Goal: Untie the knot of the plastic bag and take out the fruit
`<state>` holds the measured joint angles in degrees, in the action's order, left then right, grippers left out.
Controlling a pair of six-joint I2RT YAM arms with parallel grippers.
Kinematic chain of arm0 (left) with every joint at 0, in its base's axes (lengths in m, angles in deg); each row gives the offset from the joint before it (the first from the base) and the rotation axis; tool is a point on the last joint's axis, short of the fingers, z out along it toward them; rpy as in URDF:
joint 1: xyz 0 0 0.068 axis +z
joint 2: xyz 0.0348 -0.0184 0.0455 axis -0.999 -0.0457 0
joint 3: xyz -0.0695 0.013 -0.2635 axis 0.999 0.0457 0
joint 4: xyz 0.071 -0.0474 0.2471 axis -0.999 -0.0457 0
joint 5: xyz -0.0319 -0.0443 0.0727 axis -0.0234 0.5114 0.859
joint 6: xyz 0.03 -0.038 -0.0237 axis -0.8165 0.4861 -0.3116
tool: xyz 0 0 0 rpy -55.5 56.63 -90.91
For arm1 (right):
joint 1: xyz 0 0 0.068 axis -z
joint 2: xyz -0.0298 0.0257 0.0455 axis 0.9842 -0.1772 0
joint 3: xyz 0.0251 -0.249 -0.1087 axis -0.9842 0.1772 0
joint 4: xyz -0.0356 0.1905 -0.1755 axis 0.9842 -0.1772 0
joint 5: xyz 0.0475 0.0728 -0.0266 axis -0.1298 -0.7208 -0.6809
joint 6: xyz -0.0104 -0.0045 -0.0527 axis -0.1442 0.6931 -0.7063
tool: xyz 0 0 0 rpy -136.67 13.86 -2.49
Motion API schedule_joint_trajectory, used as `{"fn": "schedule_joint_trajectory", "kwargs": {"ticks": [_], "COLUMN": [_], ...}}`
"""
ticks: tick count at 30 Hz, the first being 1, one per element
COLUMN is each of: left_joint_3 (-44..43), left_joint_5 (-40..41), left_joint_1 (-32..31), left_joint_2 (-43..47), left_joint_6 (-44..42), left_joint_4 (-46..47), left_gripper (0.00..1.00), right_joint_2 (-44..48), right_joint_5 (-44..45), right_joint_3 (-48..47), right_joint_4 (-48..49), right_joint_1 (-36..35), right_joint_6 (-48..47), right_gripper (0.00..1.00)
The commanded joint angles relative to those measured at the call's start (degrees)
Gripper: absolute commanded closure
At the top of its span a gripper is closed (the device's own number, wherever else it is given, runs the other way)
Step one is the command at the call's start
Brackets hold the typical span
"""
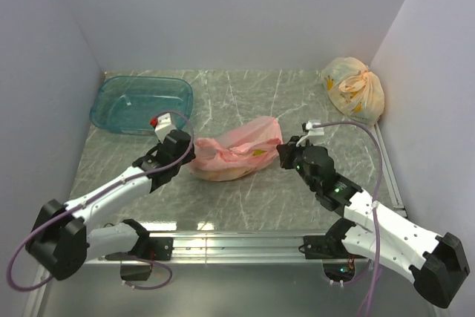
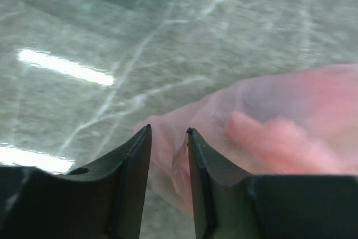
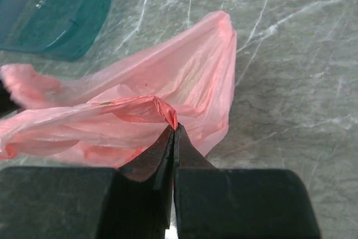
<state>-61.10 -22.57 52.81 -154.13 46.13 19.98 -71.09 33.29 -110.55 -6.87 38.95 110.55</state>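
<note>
Plastic bag (image 1: 236,155): lies crumpled on the desk (image 1: 252,202), mid-desk, between the two arms. A yellow patch (image 1: 257,152) shows through the film; the contents cannot otherwise be made out.

Right fingers (image 3: 170,145): pressed together, pinching a raised fold of pink film at the bag's right end.

Left fingers (image 2: 143,141): narrowly apart at the bag's left end, with film visible in the gap and no grip on it.

Teal tub (image 1: 141,103): back left. Pale yellow bag (image 1: 355,88): back right corner, well apart.

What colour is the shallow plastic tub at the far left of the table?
Translucent teal blue; the shallow plastic tub shows best in the top external view.
</note>
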Motion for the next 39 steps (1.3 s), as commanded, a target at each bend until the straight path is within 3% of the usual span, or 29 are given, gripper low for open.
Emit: {"fn": "schedule_joint_trajectory", "kwargs": {"ticks": [1, 2, 5, 8, 9, 12, 15, 19, 24, 34, 39], "left_joint_3": [2.4, 3.1, 3.1, 2.0, 1.8, 1.2, -0.5, -2.2, -2.2, -2.2, -2.1], "left_joint_5": [-8.3, -9.2, -11.9, -14.5, -15.0, -16.4, -16.1, -14.4, -15.3, -17.9, -18.4], "left_joint_1": [-0.2, -0.2, -0.2, -0.4, -0.4, -1.2, -3.1, -7.3, -9.6, -11.2, -12.4], "left_joint_2": [6.1, 7.0, 10.6, 14.1, 15.1, 17.7, 18.0, 15.8, 14.0, 9.2, 7.2], "left_joint_6": [0.3, 0.2, -1.3, -3.1, -3.4, -4.7, -5.5, -6.3, -4.7, -4.6, -4.4], "left_joint_4": [11.0, 11.4, 10.5, 7.8, 7.3, 4.9, 1.3, -1.3, -1.3, 2.5, 3.9], "left_gripper": [0.65, 0.66, 0.64, 0.47, 0.36, 0.16, 0.08, 0.05, 0.05, 0.08, 0.10], "right_joint_2": [-1.2, -1.4, -0.6, -0.6, -1.5, -4.5, -10.6, -19.9, -28.3, -35.7, -34.4], "right_joint_5": [-1.1, -1.6, -2.6, -4.0, -4.6, -9.6, -11.5, -8.0, -8.3, -5.7, -6.9], "right_joint_3": [-1.6, -3.0, -7.7, -15.2, -17.4, -25.2, -32.6, -40.7, -45.0, -46.7, -46.3], "right_joint_4": [-1.8, -2.6, -7.8, -15.3, -19.3, -26.5, -33.6, -41.3, -48.2, -49.8, -50.5], "right_joint_1": [-0.5, -0.8, -2.5, -3.7, -4.2, -5.8, -9.9, -13.9, -15.6, -19.2, -19.4], "right_joint_6": [3.1, 1.9, -3.1, -10.1, -11.8, -19.5, -26.3, -35.3, -39.4, -41.3, -41.2], "right_gripper": [0.92, 0.75, 0.45, 0.25, 0.24, 0.22, 0.22, 0.21, 0.21, 0.20, 0.20]}}
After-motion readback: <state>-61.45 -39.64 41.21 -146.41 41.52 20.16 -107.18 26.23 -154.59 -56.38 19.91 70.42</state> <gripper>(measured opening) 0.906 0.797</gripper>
